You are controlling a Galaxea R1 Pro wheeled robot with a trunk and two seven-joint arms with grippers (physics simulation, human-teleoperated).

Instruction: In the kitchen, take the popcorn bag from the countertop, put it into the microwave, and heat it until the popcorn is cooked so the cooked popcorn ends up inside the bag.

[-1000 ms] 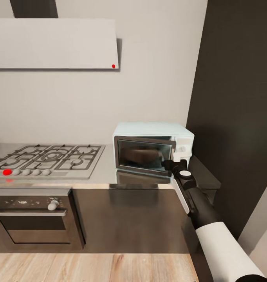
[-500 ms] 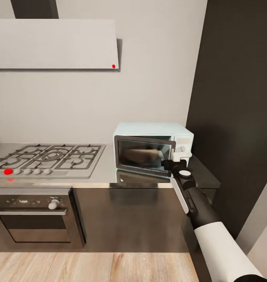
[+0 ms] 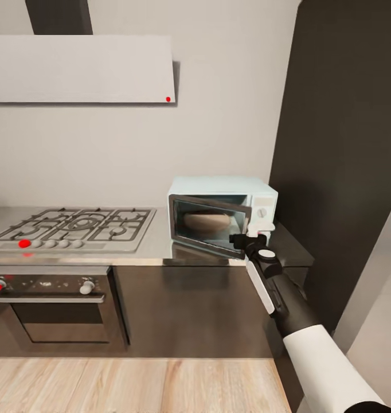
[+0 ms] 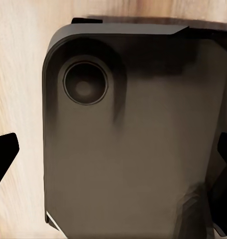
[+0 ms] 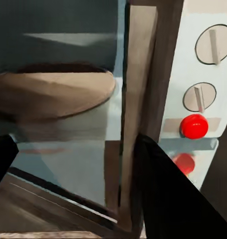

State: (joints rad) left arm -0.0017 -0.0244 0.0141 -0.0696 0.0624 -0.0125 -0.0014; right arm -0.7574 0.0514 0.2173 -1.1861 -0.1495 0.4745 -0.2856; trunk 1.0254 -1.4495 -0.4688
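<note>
Steel gas hob (image 3: 75, 228) at far left of the grey surface (image 3: 155, 244), oven (image 3: 55, 304) below it, white hood (image 3: 81, 69) above. Right of the hob sits the pale-blue microwave (image 3: 221, 186) — door (image 3: 210, 226) ajar, swung partway out. Through the glass a tan rounded shape reads as the popcorn bag (image 3: 204, 221) inside the cavity; up close it's a brown mound (image 5: 48, 94). Right claw (image 3: 245, 240) is at the door's free edge beside the knob panel (image 5: 203, 79), one dark finger (image 5: 168, 189) against the frame — spread wide, gripping nothing. Left claw (image 4: 113, 164) spread wide too, over a dark rounded robot part (image 4: 133, 149) and wood floor (image 4: 18, 74).
</note>
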